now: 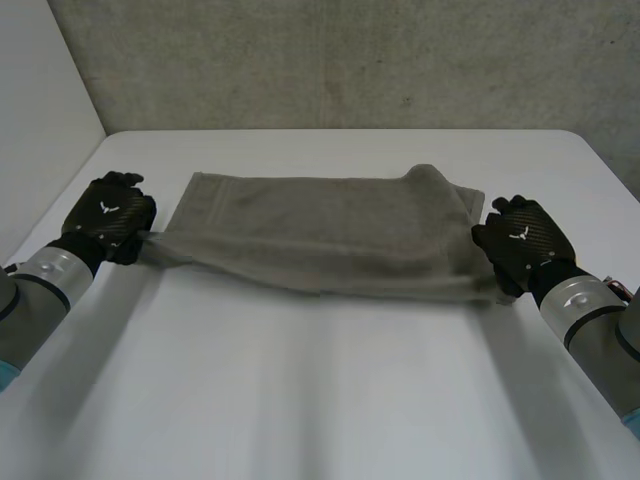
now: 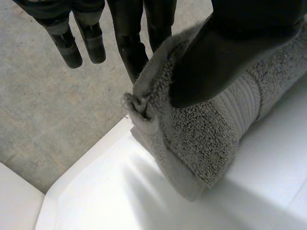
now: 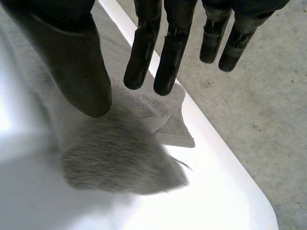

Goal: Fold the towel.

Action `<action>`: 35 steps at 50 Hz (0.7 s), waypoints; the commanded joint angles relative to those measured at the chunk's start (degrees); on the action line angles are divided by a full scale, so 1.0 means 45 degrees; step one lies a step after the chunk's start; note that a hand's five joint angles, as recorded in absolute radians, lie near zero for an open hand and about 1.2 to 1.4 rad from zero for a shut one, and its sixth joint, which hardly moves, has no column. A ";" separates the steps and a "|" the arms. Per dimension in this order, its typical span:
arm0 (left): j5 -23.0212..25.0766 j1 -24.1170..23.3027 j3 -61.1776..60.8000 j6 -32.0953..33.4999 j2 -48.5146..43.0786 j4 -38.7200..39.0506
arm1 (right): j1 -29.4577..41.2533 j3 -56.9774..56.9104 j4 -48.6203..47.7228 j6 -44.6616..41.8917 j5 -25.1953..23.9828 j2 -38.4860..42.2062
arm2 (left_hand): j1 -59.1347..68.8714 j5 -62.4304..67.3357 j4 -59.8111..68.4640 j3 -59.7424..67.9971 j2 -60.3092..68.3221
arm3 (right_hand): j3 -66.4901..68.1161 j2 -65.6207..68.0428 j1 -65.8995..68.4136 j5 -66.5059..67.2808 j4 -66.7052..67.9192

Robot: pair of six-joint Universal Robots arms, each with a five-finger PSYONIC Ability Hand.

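You have one towel (image 1: pixel 330 235) on one white table (image 1: pixel 300 390): your left hand (image 1: pixel 108 215) pinches its left end, your right hand (image 1: pixel 522 242) hangs spread over its right end.

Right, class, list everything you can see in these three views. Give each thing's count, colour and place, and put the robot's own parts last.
towel: one, grey, stretched across the middle of the table between the two hands; it looks doubled over lengthwise.
table: one, white, under the towel.
floor: rough grey, past the table's far edge beyond the right hand's fingertips.
left arm: one, grey, coming in over the table's left side.
right arm: one, grey, coming in over the table's right side.
left hand: one, black, pinching the towel's left corner.
right hand: one, black, fingers straight over the towel's right corner.
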 commanded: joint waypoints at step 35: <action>0.0021 0.0097 -0.0160 0.0003 0.0017 -0.0502 | -0.0706 -0.0066 0.1734 0.0645 -0.0763 0.0956 | 0.1106 0.0883 -0.0708 -0.0570 0.0938 | -0.0415 -0.0051 0.0215 0.0327 -0.0678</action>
